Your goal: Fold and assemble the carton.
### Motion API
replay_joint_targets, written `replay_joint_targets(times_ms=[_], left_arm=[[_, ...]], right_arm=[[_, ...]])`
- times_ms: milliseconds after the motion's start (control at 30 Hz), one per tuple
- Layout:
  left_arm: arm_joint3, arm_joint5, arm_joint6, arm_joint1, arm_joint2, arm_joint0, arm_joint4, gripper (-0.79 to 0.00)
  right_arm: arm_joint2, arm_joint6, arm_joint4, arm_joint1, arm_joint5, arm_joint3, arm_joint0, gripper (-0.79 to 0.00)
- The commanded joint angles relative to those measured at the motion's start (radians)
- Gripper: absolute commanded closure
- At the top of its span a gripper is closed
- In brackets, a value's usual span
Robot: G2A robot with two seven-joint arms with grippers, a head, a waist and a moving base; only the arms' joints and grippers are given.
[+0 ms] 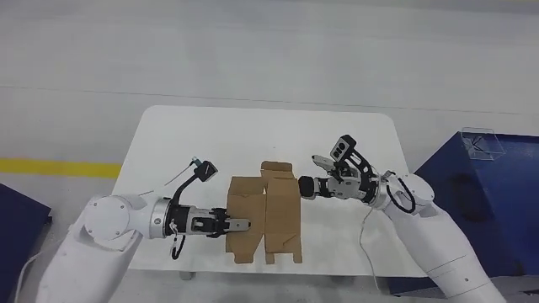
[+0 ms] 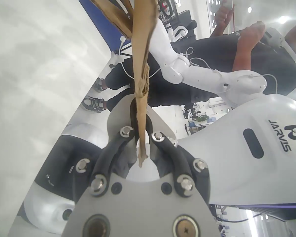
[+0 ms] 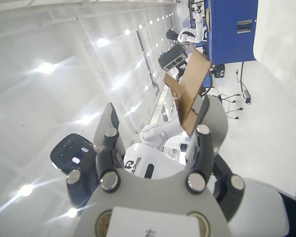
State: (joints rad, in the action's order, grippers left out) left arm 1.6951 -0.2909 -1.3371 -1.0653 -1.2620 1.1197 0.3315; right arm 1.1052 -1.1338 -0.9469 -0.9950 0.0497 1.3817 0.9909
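Observation:
The brown carton [image 1: 266, 213] is held up partly opened in the air above the front part of the white table [image 1: 253, 130], flaps sticking out at its top and bottom. My left gripper [image 1: 226, 223] is at the carton's left side, shut on a thin cardboard flap [image 2: 141, 50] that runs edge-on between its fingers [image 2: 128, 134]. My right gripper [image 1: 301, 187] is at the carton's upper right edge and stands open. In the right wrist view a carton panel [image 3: 191, 82] lies against the inner face of one of its fingers [image 3: 207, 114], while the other finger is well apart from it.
A blue cabinet [image 1: 497, 194] stands right of the table with a clear container [image 1: 482, 142] on top. Another blue object [image 1: 13, 223] is at the lower left. The table's far half is bare white surface.

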Motion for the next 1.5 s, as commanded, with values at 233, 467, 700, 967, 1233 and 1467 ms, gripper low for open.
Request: replay_joint_targets(times_ms=[233, 467, 700, 967, 1233, 1467], left_arm=[[0.011, 0.001, -0.004, 0.008, -0.001, 0.009, 0.007, 0.0], [0.003, 0.009, -0.013, 0.015, -0.001, 0.005, 0.014, -0.382], [-0.047, 0.097, -0.055, 0.028, -0.019, -0.032, -0.044, -0.785], [-0.047, 0.1, -0.05, 0.027, -0.018, -0.028, -0.032, -0.785], [0.048, -0.094, 0.207, 0.041, -0.148, 0.055, -0.175, -0.785], [0.34, -0.135, 0.598, 0.041, -0.139, 0.232, -0.855, -0.785]], right_arm=[[-0.042, 0.079, 0.154, -0.013, -0.072, 0.034, -0.005, 0.0], [-0.049, 0.074, 0.164, -0.022, -0.071, 0.037, -0.015, 0.0], [0.027, 0.085, 0.137, -0.014, -0.106, 0.045, 0.008, 0.0], [0.028, 0.092, 0.142, -0.014, -0.108, 0.047, 0.01, 0.0], [0.109, 0.157, 0.14, -0.006, -0.148, 0.117, 0.077, 0.0], [0.123, 0.207, 0.115, -0.013, -0.181, 0.139, 0.111, 0.0]])
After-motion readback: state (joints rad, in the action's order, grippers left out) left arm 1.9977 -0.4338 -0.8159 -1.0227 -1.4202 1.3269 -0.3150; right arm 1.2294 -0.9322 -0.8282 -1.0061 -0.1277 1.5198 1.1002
